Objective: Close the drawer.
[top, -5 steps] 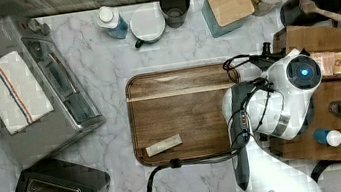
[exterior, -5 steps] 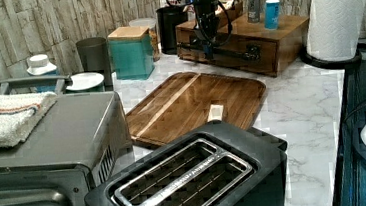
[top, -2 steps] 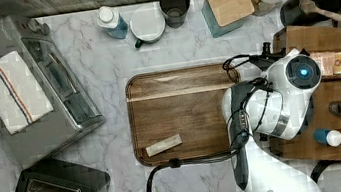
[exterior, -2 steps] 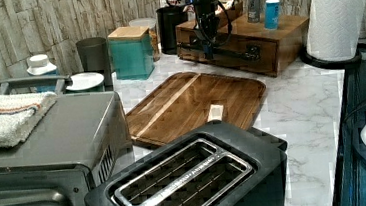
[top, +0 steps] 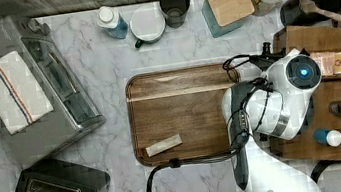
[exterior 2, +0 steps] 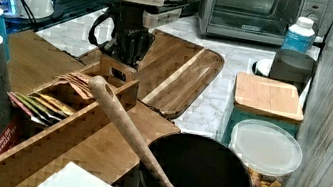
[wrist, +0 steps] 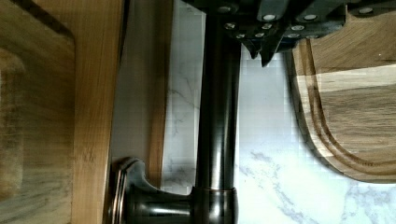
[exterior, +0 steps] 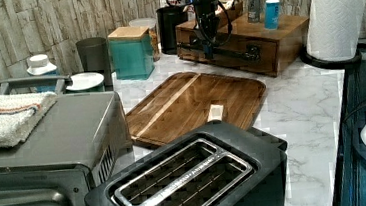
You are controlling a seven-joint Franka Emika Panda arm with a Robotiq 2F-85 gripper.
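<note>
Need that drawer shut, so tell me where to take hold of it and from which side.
Take the dark metal handle bar on the drawer front. It runs along the front, held off the wood by posts, so fingers likely fit around it from above, where the gripper sits. Pushing the front from the tray side may also work.

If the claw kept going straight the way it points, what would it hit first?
The claw points down, close beside the dark handle bar. Straight on, it would probably meet the marble counter next to the bar. It might graze the bar first, since depth is unclear.
</note>
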